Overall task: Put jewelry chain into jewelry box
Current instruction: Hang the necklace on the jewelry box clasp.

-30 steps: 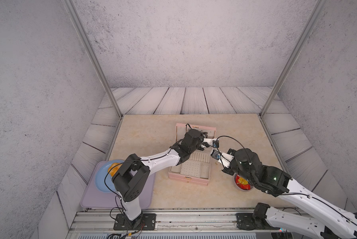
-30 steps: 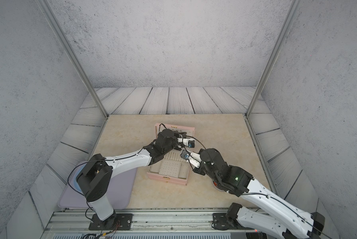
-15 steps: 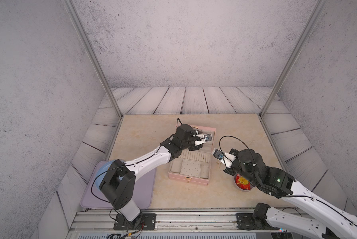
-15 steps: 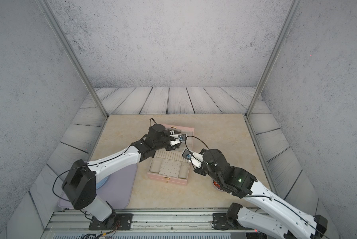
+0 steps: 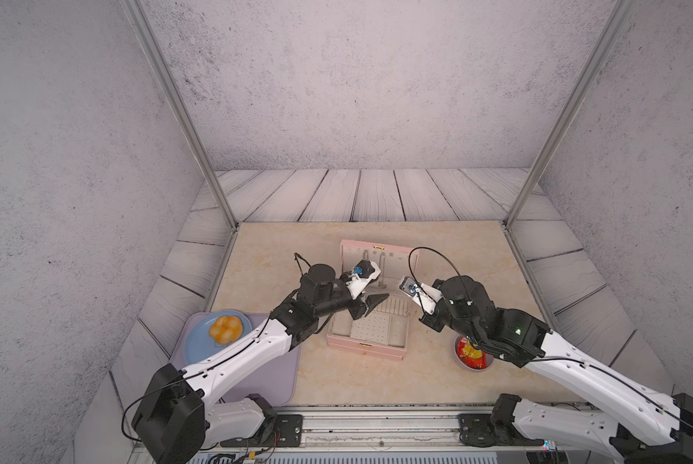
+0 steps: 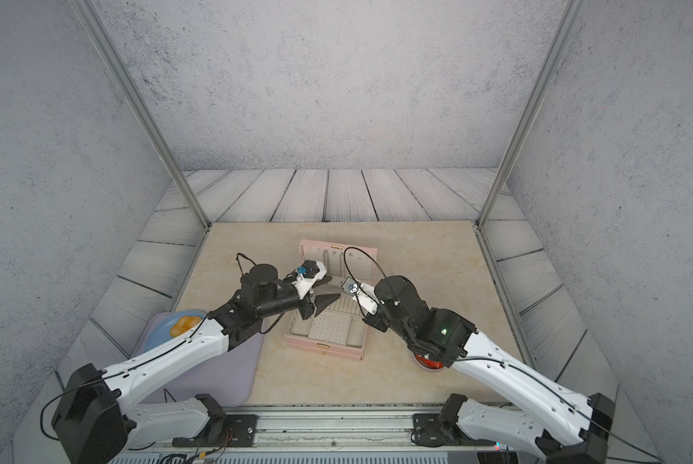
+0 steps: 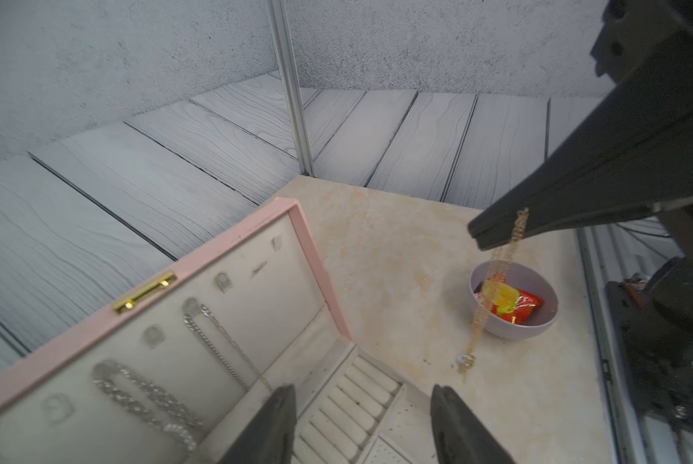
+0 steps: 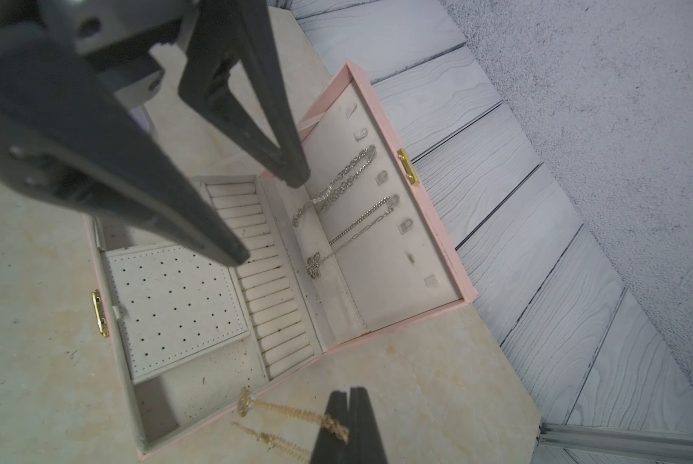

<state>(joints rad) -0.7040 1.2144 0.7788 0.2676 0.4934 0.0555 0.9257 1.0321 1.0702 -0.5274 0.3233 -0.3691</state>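
Right gripper (image 8: 348, 397): we see its jaws pinched together on the upper end of the jewelry chain (image 8: 292, 410), held up in the air close beside the jewelry box (image 5: 373, 350).
Left gripper (image 7: 363, 395): its jaws stand apart with nothing between them. It hovers over the back of the box, above the ring rolls (image 8: 274, 281) and near the lid (image 5: 377, 251).
Table (image 5: 296, 249): a beige, stone-look top that carries everything else.
Tray (image 5: 272, 373): lilac, on the left arm's side, apart from the box.
Jewelry box: pale pink, with the lid open and leaning back. The cream lining and a dotted pad (image 8: 176, 301) are exposed, and we find no gold chain in any compartment.
Plate (image 5: 196, 345): blue, on the tray, with an orange-yellow lump of food (image 5: 225, 327) on it.
Bowl (image 7: 497, 330): lilac, near the box on the right arm's side, holding a red and yellow packet (image 7: 517, 307).
Silvery chains: a thick link chain (image 8: 329, 196) and a butterfly-pendant chain (image 8: 314, 267) hang from hooks (image 8: 405, 227) inside the lid.
Jewelry chain: thin and gold, dangling loose from the pinch. We cannot tell whether its lower end overhangs the box rim.
Done: we judge the box is open and the chain has been lifted and brought close.
Left: we judge it must go over a compartment or a free hook, be lowered, and be let go.
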